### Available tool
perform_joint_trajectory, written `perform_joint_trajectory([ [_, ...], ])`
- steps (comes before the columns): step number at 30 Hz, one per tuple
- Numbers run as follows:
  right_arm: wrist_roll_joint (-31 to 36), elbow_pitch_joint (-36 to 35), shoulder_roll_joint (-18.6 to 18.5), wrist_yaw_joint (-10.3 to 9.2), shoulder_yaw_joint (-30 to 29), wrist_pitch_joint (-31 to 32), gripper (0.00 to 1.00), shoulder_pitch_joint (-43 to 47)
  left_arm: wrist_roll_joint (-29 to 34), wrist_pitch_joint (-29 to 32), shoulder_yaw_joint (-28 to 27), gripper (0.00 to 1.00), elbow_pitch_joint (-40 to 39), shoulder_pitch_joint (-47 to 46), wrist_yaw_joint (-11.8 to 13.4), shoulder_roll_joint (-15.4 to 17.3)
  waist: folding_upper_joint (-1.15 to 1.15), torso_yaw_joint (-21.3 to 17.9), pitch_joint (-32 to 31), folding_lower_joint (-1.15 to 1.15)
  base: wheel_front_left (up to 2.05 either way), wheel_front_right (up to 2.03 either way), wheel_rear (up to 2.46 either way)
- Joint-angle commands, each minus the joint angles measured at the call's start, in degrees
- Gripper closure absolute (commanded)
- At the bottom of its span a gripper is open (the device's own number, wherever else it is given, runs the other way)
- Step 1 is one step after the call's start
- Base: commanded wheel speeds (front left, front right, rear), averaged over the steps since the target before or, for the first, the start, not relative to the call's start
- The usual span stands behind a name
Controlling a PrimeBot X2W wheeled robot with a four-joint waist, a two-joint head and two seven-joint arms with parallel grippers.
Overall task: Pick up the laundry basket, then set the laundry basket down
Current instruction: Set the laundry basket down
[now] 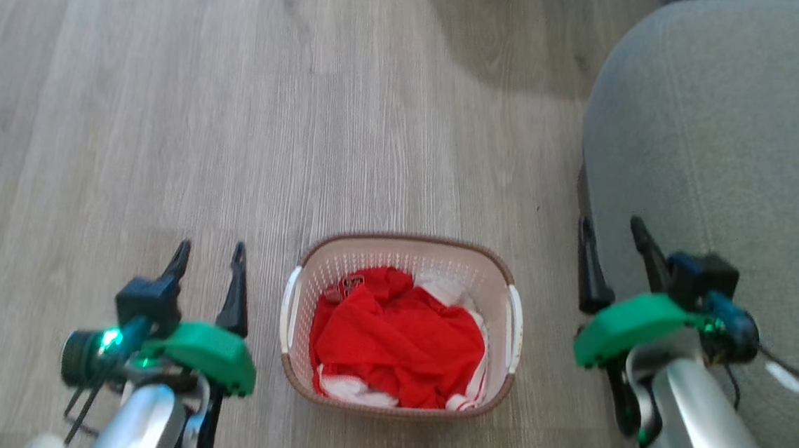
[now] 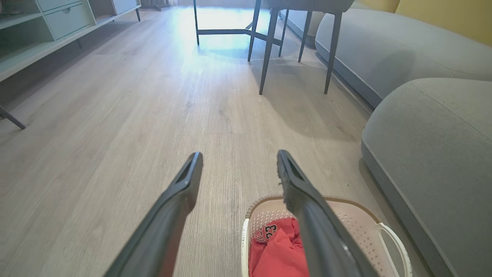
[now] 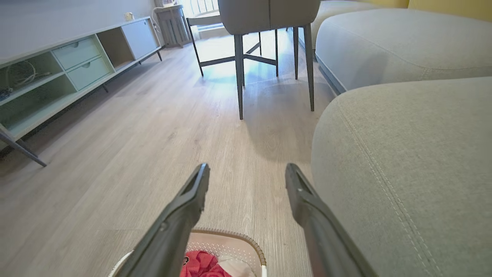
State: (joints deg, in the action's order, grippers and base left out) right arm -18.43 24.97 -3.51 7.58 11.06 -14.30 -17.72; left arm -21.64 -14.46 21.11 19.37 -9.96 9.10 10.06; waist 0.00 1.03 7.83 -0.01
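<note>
The laundry basket [image 1: 502,263] stands on the wooden floor between my two arms, cream-white with a brown rim, white side handles and red and white clothes inside. To its left my left gripper [image 1: 208,251] is open and holds nothing, clear of the basket's left handle. On the other side my right gripper [image 1: 609,228] is open too, empty, apart from the right handle and close against the grey sofa. In the left wrist view the basket [image 2: 369,227] lies low right, partly behind one finger. The right wrist view has the basket [image 3: 246,240] at its bottom edge.
A grey sofa [image 1: 721,148] rises close on the right of the basket. Further off stand a dark-legged chair [image 3: 269,15] and table legs [image 2: 265,46]. A low pale-green cabinet [image 3: 69,65] runs along the left wall. Open wooden floor [image 1: 204,98] stretches ahead and left.
</note>
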Motion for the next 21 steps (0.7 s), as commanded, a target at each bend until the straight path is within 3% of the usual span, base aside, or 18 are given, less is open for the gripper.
perform_joint_trajectory([
  [1,0.92,-3.01,0.63,-0.09,0.78,-0.7,0.0,0.53,0.7,-0.53,-2.98,0.0,-2.69,-0.53,0.21,0.28,0.0,-0.05,-1.85,0.01,0.0,0.0,0.0],
  [12,3.25,-14.63,0.63,-0.09,-2.2,-0.7,0.0,12.94,5.52,-0.53,-7.19,0.0,-11.14,11.23,-0.31,-1.56,0.0,0.25,-6.05,0.01,0.0,0.0,0.0],
  [21,2.91,-16.88,0.63,-0.09,-2.88,-0.7,0.0,16.84,6.92,-0.53,-9.58,0.0,-13.44,16.46,-1.1,-2.43,0.0,0.2,-8.42,0.01,0.0,0.0,0.0],
])
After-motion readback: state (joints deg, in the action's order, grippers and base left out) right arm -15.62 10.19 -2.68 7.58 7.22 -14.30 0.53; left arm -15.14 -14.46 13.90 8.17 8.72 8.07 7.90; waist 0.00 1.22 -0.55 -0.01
